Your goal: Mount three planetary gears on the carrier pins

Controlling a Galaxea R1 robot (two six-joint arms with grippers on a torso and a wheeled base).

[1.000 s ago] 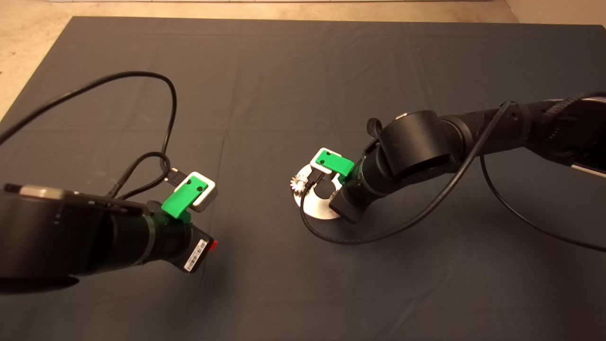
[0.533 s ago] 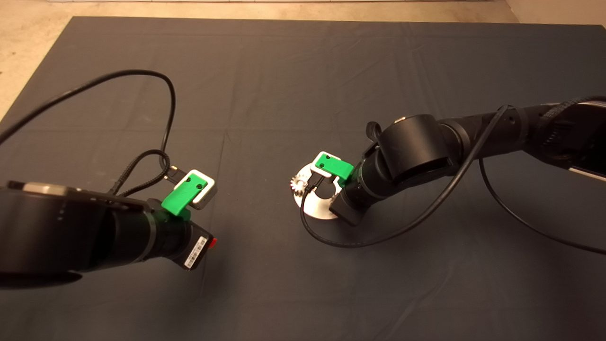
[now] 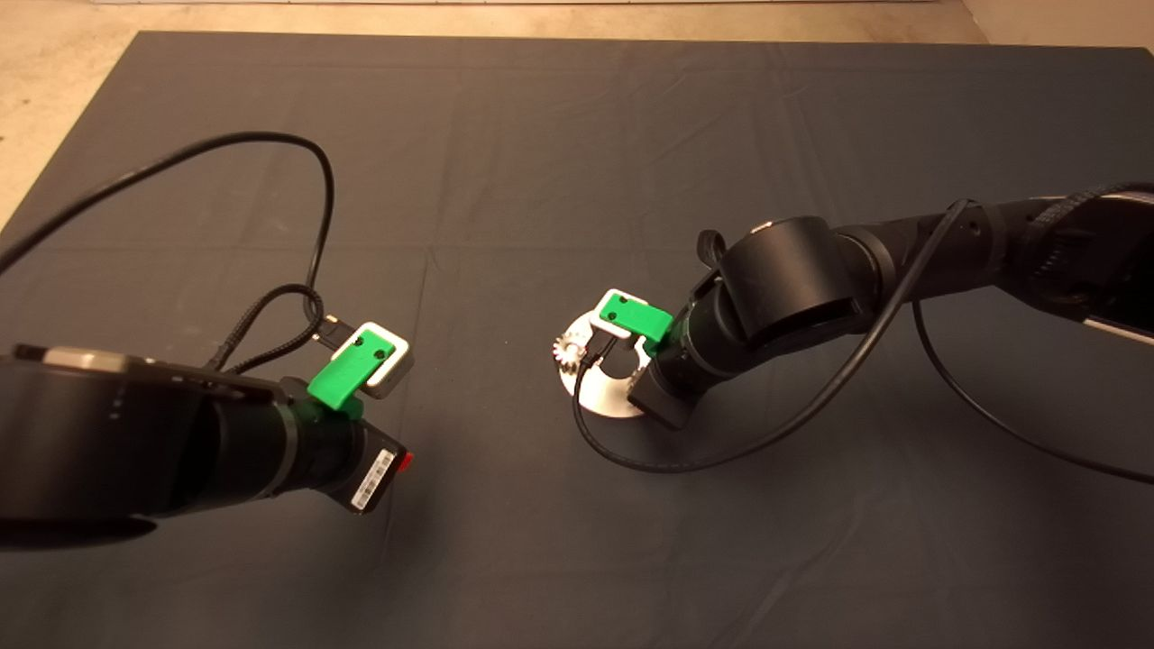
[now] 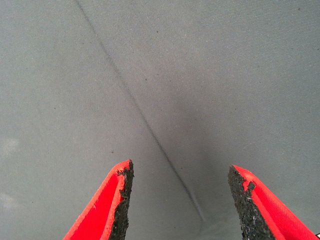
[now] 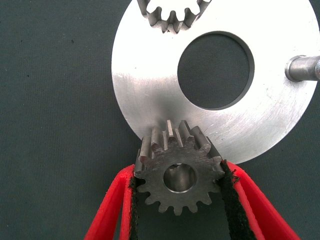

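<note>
Nothing moved | right gripper [image 5: 179,187] jaws clamp gear [image 5: 179,172] (pin hidden) | left gripper [image 4: 179,200] jaws apart, empty

Robotics lab or test bench, not a home. Dark mat [image 3: 541,135] spread flat over the tabletop, bare beige floor [image 3: 54,81] showing at the upper left of the frame. Two black arms with loose cabling [image 3: 297,180] and green 3D-printed camera brackets [image 3: 347,371]. Machined steel disc [image 5: 150,100] and spur gear [image 5: 177,175] on the mat — mechanical assembly parts, nothing domestic.
</note>
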